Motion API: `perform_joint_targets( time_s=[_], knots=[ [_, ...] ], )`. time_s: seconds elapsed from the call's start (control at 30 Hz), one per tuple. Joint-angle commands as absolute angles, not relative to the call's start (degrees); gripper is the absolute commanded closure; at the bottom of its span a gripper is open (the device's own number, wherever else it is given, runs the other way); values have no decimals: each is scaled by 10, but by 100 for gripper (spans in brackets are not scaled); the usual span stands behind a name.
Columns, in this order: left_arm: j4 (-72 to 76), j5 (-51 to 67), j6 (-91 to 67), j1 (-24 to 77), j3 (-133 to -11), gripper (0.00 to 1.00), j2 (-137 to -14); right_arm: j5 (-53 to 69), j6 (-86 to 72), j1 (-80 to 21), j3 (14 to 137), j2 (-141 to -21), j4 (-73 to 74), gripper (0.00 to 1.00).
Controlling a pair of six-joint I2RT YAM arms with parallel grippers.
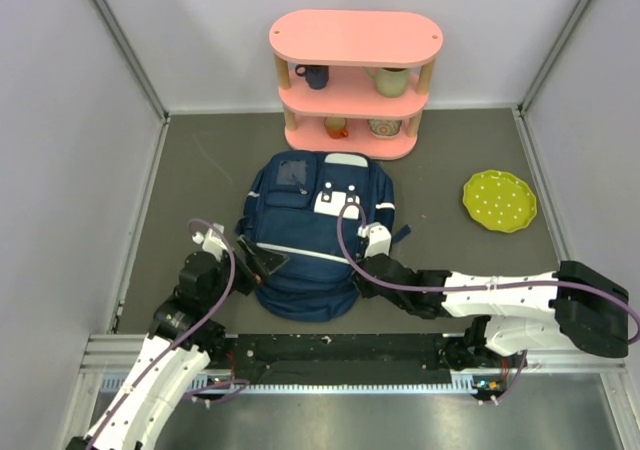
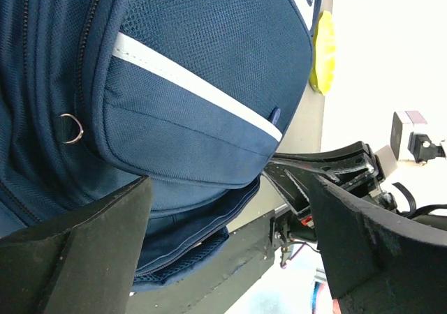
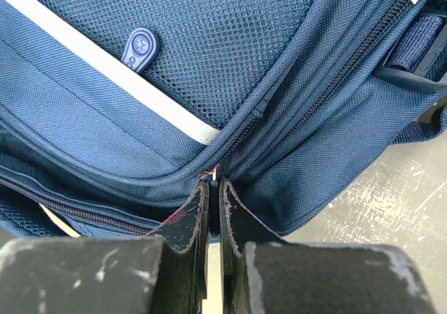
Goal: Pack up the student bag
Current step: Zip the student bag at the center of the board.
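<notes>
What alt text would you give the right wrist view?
The right gripper, jaws shut, pinches a small pale zipper pull on the navy backpack, which fills the view. A white stripe runs below its mesh panel; grey table shows at right.

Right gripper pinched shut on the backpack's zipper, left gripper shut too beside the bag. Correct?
No: the left gripper is open, fingers spread beside the backpack, per the left wrist view. The right gripper is pinched shut on the zipper.

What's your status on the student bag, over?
Left gripper open, empty, beside the student bag. Right gripper shut on its zipper pull. Green plate lies apart, not obstructing.
</notes>
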State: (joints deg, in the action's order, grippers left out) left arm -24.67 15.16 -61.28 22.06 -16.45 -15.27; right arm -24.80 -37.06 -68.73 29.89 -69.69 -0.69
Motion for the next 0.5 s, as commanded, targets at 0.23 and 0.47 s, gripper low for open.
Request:
perform_joint_targets(
  time_s=[0.23,0.47],
  knots=[
    [-163,47,-693,347,-164,10,-225,-272,-385,-686,335,-705,-25,100],
    [-112,-102,-778,489,-136,10,-270,-270,-379,-686,337,-700,-25,100]
  ],
)
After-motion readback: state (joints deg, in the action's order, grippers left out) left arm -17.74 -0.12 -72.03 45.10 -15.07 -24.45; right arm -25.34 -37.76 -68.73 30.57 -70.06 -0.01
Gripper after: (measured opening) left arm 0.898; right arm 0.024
